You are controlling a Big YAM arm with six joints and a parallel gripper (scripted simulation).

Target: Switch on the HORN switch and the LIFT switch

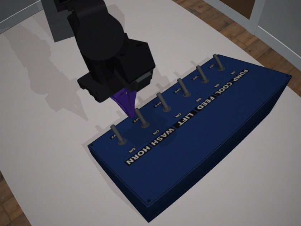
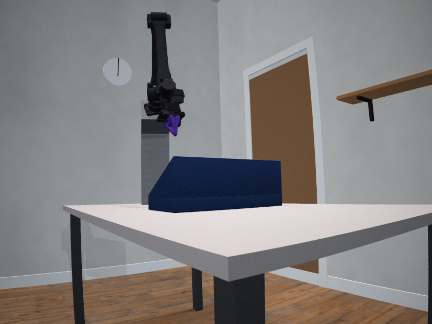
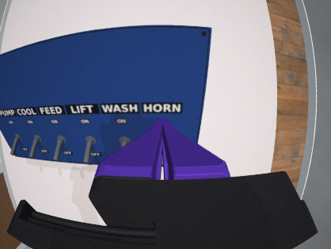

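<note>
The blue console (image 1: 184, 136) (image 2: 223, 177) (image 3: 119, 67) stands flat on the table. The HORN lever (image 1: 117, 133) leans to OFF and is hidden behind the fingers in the wrist view. The LIFT lever (image 1: 163, 101) (image 3: 89, 151) leans to OFF. The WASH lever (image 1: 141, 117) (image 3: 124, 141), FEED lever (image 1: 183, 86) (image 3: 59, 148), COOL lever (image 1: 201, 74) (image 3: 35, 147) and PUMP lever (image 1: 218, 62) (image 3: 16, 145) also lean to OFF. My gripper (image 1: 132, 117) (image 2: 175, 134) (image 3: 162, 125) is shut and empty, its purple tips together. It hangs above the console near the HORN end.
The white table (image 1: 60, 170) (image 2: 216, 230) (image 3: 241, 79) carries the console. A grey column (image 1: 58, 26) (image 2: 155, 167) stands behind the arm. A door (image 2: 282, 139) and a wooden shelf (image 2: 390, 87) are away at the walls.
</note>
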